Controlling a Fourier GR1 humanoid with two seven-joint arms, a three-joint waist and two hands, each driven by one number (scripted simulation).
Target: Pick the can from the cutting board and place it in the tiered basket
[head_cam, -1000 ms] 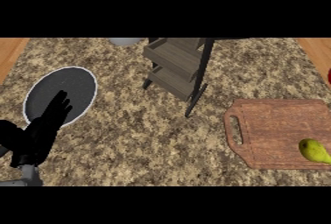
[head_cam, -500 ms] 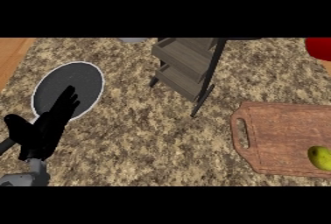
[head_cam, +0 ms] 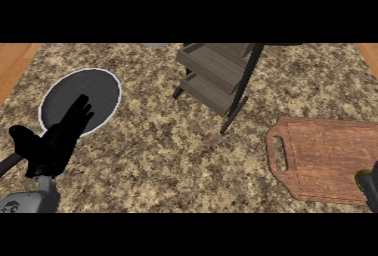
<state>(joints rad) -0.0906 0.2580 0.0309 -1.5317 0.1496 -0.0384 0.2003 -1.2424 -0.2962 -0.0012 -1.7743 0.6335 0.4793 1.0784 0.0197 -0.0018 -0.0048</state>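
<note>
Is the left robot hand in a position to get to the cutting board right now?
Probably not without a long stretch: the left robot hand is open at the left of the counter, over the edge of the dark frying pan, and the cutting board lies far right. Nothing stands directly between them.

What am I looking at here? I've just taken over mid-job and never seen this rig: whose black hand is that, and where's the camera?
The camera sits in the robot's head, looking steeply down at a speckled counter. The black hand at lower left is its left hand, open and holding nothing, partly over a dark frying pan. The tiered basket stands at top centre; the wooden cutting board lies at right. The dark shape at the right edge is probably the right hand; what it holds, if anything, cannot be told.
</note>
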